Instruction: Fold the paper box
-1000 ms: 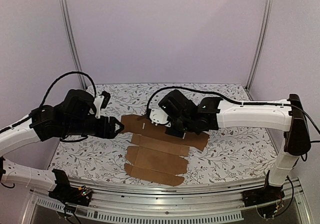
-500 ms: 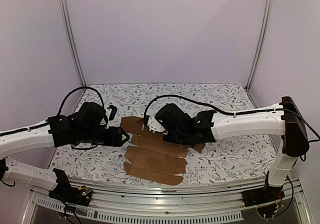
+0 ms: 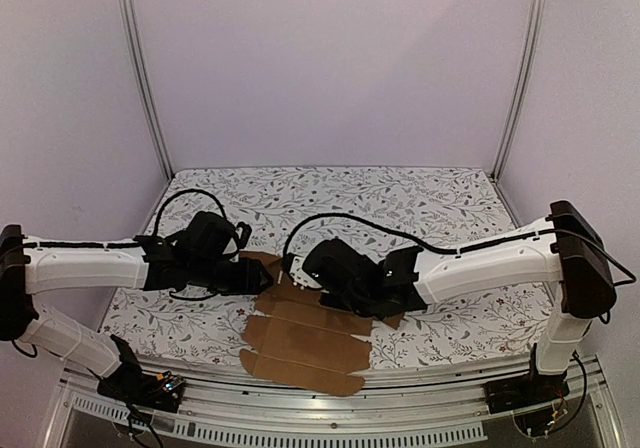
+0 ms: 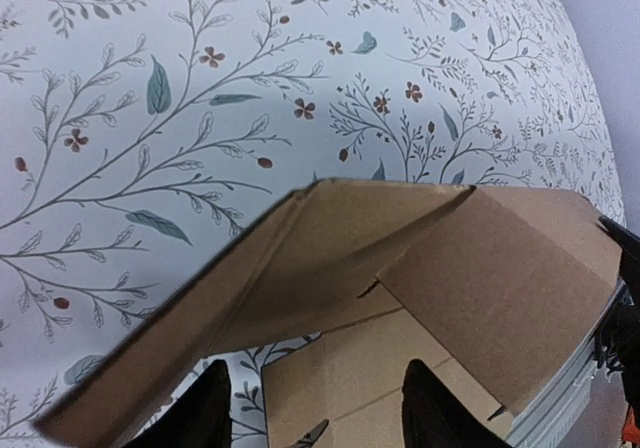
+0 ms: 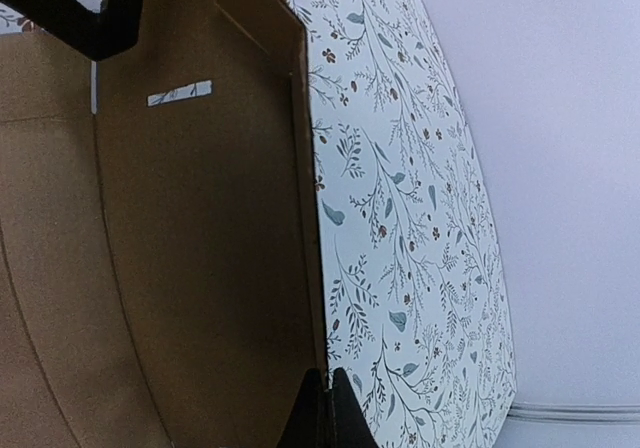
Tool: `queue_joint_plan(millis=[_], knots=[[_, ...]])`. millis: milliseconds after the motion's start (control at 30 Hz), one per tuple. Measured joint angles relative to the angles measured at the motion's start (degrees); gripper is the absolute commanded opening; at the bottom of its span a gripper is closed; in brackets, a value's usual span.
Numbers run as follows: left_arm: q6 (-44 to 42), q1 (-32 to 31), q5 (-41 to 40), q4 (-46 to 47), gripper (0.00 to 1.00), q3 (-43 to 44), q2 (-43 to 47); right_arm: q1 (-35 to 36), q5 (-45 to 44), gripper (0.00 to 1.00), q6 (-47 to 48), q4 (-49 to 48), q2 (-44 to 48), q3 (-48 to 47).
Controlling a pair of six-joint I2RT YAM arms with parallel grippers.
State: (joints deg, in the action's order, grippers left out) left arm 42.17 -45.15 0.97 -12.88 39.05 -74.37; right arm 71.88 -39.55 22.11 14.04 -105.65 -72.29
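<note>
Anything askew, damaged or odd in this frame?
Only the paper box: its far-left flap stands up off the table, just ahead of the left gripper, while the near panels lie flat. No tears or spills visible.

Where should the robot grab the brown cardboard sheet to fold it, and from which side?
Probably the raised flap at the far-left corner of the flat brown cardboard sheet. It tilts up off the flowered table, so its edge can be pinched top and bottom. Come from the left, where the left gripper faces it, jaws apart.
</note>
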Motion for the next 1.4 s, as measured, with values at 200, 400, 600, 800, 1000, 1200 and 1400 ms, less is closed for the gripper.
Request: queue_joint_plan(millis=[200,400,600,800,1000,1200,1400], knots=[[0.09,0.70,0.11,1.55,0.54,-0.66,-3.17,0.57,0.00,0.00,-1.86,-0.52,-0.98,0.31],[0.09,0.72,-0.11,0.83,0.52,-0.85,-3.28,0.61,-0.48,0.00,-2.60,-0.85,-1.46,0.35],[0.98,0.81,0.55,-1.55,0.50,-1.29,-3.17,0.61,-0.98,0.00,-2.75,-1.14,-1.88,0.35],[3.15,0.81,3.41,-2.32,0.51,-3.67,-1.38,0.61,-1.31,0.00,-2.82,-1.29,-2.23,0.35],[5.79,0.92,7.06,0.81,0.50,-6.14,-1.03,0.70,-1.31,0.00,-3.02,-1.33,-2.23,0.35],[7.91,1.46,10.69,4.87,0.38,-6.75,-1.40,1.09,-2.05,0.00,-3.26,-1.33,-2.23,0.35],[9.22,1.60,13.14,6.29,0.27,-6.75,-0.70,1.51,-2.69,0.00,-3.78,-1.36,-2.23,0.35]])
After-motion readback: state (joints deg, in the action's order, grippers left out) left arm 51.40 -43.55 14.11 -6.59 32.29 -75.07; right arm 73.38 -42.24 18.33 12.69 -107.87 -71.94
